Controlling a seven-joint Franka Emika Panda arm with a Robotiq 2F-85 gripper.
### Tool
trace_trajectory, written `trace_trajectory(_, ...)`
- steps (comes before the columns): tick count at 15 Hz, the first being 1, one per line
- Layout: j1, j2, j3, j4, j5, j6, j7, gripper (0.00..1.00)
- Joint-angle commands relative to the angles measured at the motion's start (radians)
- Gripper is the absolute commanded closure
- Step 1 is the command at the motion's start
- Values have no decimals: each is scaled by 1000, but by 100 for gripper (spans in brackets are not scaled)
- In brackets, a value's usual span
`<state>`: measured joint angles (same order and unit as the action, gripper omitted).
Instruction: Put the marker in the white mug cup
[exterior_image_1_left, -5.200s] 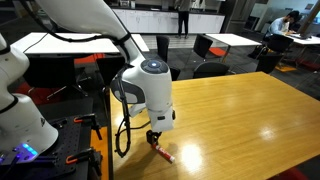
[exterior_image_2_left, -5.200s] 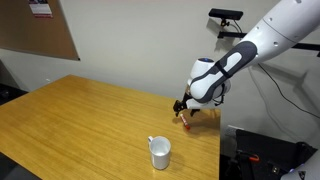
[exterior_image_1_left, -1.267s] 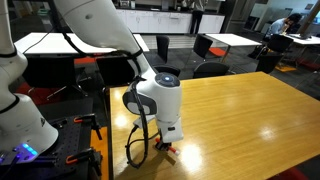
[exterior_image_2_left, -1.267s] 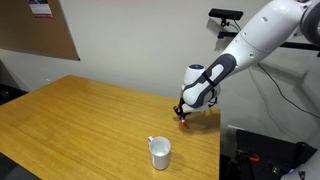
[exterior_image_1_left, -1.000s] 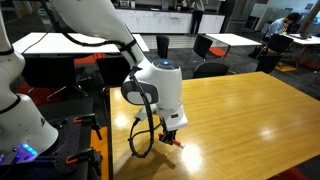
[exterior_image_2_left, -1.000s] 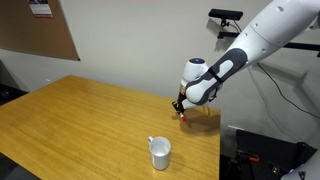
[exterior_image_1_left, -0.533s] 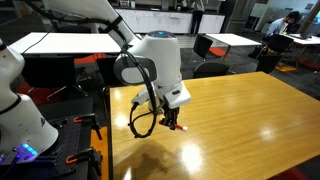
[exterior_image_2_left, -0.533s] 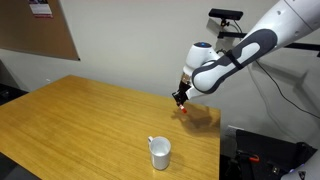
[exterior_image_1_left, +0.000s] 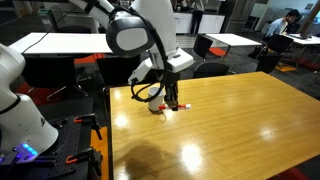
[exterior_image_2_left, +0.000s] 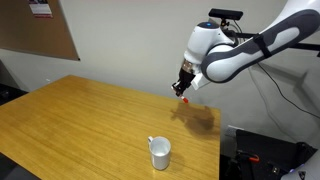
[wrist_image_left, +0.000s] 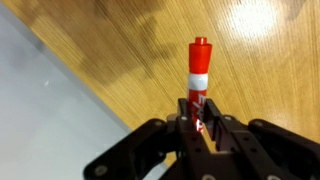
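"Where's the white mug cup (exterior_image_2_left: 160, 152)?"
"Upright near the table's (exterior_image_2_left: 70, 115) front edge, toward its right corner."
"And the marker (exterior_image_2_left: 185, 98)?"
"Pinched in the gripper (exterior_image_2_left: 183, 91), in the air near the back edge, toward the right corner."

White mug cup (exterior_image_2_left: 160, 152) on wooden table (exterior_image_2_left: 70, 118)

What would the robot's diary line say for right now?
pincer: shut on marker | marker: held above table | white mug cup: upright on table, marker not yet inside
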<state>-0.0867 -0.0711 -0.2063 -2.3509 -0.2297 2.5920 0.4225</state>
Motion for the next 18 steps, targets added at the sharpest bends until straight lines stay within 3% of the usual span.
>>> trace_trajectory(1, -44, -59, 67, -8, -150, -5, 82, 95)
trace_trajectory(8, -101, -77, 153, 5, -486, 22, 349, 95)
trace_trajectory(13, -103, -56, 168, 33, -821, 14, 663, 95)
trace_trajectory(18, -88, -34, 207, 61, -1217, -65, 1059, 95)
